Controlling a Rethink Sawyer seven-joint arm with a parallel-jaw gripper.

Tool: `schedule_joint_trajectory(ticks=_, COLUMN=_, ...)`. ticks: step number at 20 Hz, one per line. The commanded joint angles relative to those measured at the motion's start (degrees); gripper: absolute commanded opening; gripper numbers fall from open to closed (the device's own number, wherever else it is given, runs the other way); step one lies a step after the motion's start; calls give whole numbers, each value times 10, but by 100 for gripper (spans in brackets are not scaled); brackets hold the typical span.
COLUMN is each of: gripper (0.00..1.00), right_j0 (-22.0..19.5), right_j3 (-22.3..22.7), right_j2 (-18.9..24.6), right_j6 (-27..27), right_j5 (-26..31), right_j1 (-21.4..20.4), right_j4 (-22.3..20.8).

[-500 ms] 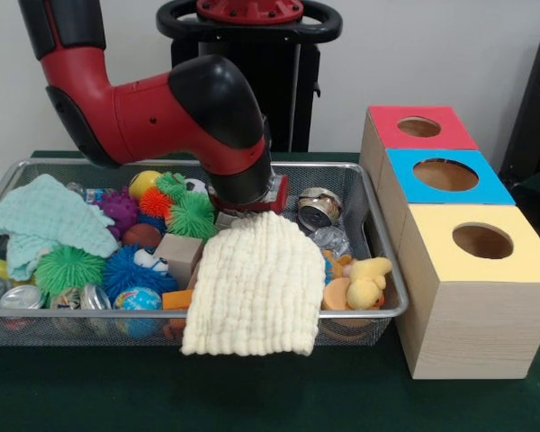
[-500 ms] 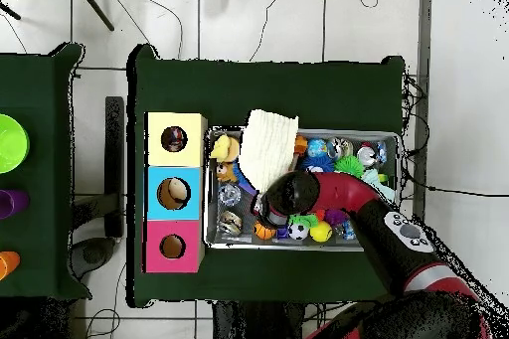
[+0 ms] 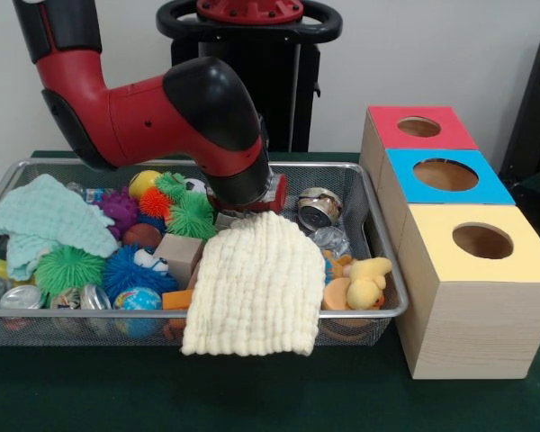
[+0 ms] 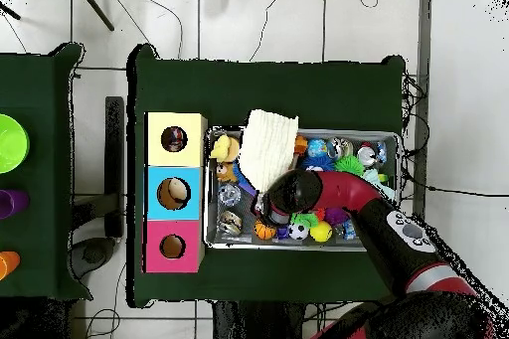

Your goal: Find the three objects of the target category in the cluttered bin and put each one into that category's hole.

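Observation:
The wire-mesh bin (image 3: 383, 236) lies on the green table and is full of clutter; it also shows in the overhead view (image 4: 399, 168). My gripper (image 3: 250, 202) reaches down into the bin's middle, just behind the cream cloth, which hides its tips. In the overhead view the arm's black wrist covers the gripper (image 4: 286, 193). No ruffled printed fabric piece shows in either view. The yellow-topped box with its round hole (image 3: 482, 241) stands nearest the camera to the right of the bin, and shows in the overhead view (image 4: 174, 139) too.
A cream waffle cloth (image 3: 252, 288) hangs over the bin's front rim. A mint-green cloth (image 3: 45, 220) lies at the left. Spiky balls (image 3: 192, 216), cans (image 3: 319, 209), a wooden block (image 3: 178, 255) and a yellow plush duck (image 3: 367, 281) fill the bin. Blue-topped (image 3: 445, 175) and red-topped (image 3: 419, 127) boxes stand behind the yellow one.
The arm has shifted slightly to the left in the front view. The gripper stays down in the bin's middle. Nothing else has moved.

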Motion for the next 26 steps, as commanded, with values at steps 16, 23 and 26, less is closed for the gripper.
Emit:
schedule_joint_trajectory(ticks=16, gripper=0, right_j0=-7, right_j3=-84, right_j2=-1, right_j6=-180, right_j5=51, right_j1=-14, right_j4=-60)
schedule_joint_trajectory(ticks=23, gripper=0, right_j0=25, right_j3=-38, right_j2=-13, right_j6=-89, right_j5=37, right_j1=-48, right_j4=-34)
schedule_joint_trajectory(ticks=26, gripper=0, right_j0=43, right_j3=-15, right_j2=-24, right_j6=-44, right_j5=20, right_j1=-63, right_j4=-26)
